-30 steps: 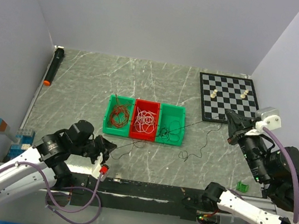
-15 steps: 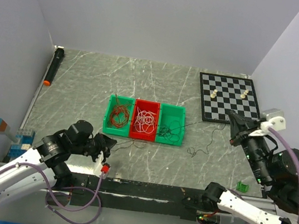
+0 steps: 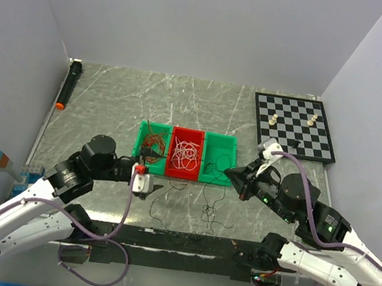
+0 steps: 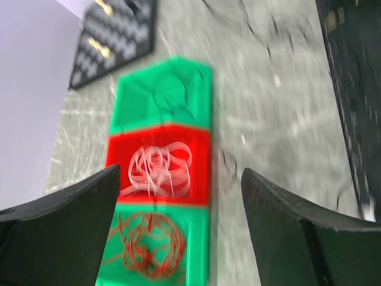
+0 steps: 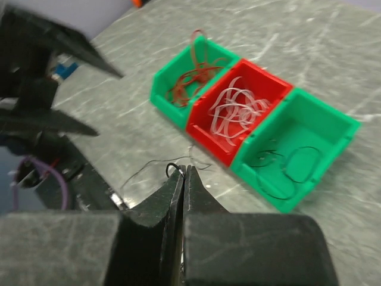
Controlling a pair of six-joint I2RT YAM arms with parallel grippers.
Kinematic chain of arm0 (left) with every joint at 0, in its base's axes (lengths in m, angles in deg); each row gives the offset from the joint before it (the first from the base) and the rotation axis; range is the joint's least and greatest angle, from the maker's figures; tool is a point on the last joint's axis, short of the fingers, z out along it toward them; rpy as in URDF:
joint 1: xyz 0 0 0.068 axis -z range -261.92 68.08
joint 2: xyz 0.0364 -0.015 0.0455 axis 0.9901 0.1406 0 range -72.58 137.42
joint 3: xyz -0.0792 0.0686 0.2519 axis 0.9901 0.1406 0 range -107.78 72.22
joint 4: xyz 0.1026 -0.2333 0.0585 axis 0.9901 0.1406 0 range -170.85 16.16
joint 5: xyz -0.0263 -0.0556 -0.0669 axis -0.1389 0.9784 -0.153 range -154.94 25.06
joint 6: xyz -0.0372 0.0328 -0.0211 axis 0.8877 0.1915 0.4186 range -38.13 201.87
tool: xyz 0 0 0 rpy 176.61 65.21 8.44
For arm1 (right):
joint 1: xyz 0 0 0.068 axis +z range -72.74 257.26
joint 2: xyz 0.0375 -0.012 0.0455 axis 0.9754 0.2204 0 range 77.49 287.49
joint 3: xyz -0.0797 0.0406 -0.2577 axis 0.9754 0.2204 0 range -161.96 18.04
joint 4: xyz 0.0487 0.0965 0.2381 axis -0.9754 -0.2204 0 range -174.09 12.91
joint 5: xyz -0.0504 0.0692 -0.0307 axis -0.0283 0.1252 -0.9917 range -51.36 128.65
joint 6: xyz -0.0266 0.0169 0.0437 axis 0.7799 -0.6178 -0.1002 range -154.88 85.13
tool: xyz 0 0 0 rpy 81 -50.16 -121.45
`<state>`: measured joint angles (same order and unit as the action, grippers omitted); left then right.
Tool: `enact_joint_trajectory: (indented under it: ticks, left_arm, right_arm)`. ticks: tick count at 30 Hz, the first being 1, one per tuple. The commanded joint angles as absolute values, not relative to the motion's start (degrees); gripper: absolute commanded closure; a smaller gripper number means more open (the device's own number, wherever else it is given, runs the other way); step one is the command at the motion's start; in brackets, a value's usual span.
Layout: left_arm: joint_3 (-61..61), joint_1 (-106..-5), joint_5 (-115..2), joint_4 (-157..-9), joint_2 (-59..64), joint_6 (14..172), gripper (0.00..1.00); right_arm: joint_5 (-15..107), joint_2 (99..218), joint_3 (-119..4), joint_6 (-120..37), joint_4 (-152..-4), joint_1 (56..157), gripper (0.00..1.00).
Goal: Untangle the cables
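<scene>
Black wire (image 3: 207, 212) is trailing from my clamped right end effector (image 5: 183, 170), likely bound for the green bin (image 3: 221, 137) right of the red bin (image 3: 182, 175); my left end effector (image 4: 180, 173) is gaping empty.

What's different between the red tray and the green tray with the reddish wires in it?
The red tray holds a loose bundle of white wires; the green tray holds red-brown wires. The red tray sits in the middle of the row, the green tray at one end. Both look the same shape and size and stand side by side, walls touching.
</scene>
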<state>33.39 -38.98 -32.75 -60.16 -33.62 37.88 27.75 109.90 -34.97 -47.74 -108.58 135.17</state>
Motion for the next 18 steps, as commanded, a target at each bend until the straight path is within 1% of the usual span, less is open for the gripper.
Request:
enact_joint_trajectory:
  ticks: [1, 4, 6, 8, 10, 11, 13, 15, 16, 18]
  left_arm:
    - [32.1, -39.1, -27.2, -75.0, -28.7, 52.7, 0.15]
    - [32.6, -39.1, -25.3, -78.4, -23.1, 54.9, 0.17]
    - [33.1, -39.1, -23.5, -84.2, -20.0, 59.3, 0.19]
    - [33.6, -38.5, -17.8, -87.5, -19.0, 60.2, 0.24]
    - [32.6, -35.5, -16.8, -86.2, -17.7, 59.1, 0.31]
    - [32.1, -34.2, -16.4, -85.7, -17.0, 58.8, 0.33]
    - [30.9, -32.4, -15.2, -86.3, -15.7, 59.7, 0.30]
    - [29.0, -31.3, -13.6, -89.2, -14.6, 64.2, 0.23]
    - [27.8, -30.7, -12.5, -90.1, -13.9, 65.7, 0.21]
    - [25.7, -29.3, -13.6, -88.9, -13.2, 64.1, 0.22]
  right_arm:
    - [32.5, 110.4, -39.9, -48.5, -104.5, 137.0, 1.00]
    - [33.5, 110.7, -41.4, -47.6, -104.4, 137.6, 1.00]
    - [34.2, 110.8, -42.1, -47.1, -104.3, 138.0, 1.00]
    - [34.5, 110.8, -42.9, -46.6, -104.5, 138.2, 1.00]
    - [35.0, 110.7, -43.3, -45.8, -103.7, 138.3, 1.00]
    - [35.0, 110.6, -43.6, -45.3, -103.2, 138.3, 1.00]
    - [35.0, 110.9, -44.0, -44.4, -101.8, 138.3, 1.00]
    - [35.0, 111.8, -45.1, -43.2, -100.8, 138.2, 1.00]
    - [34.3, 112.2, -45.6, -42.3, -100.5, 138.3, 1.00]
    - [28.7, 113.4, -47.5, -40.3, -100.0, 138.3, 1.00]
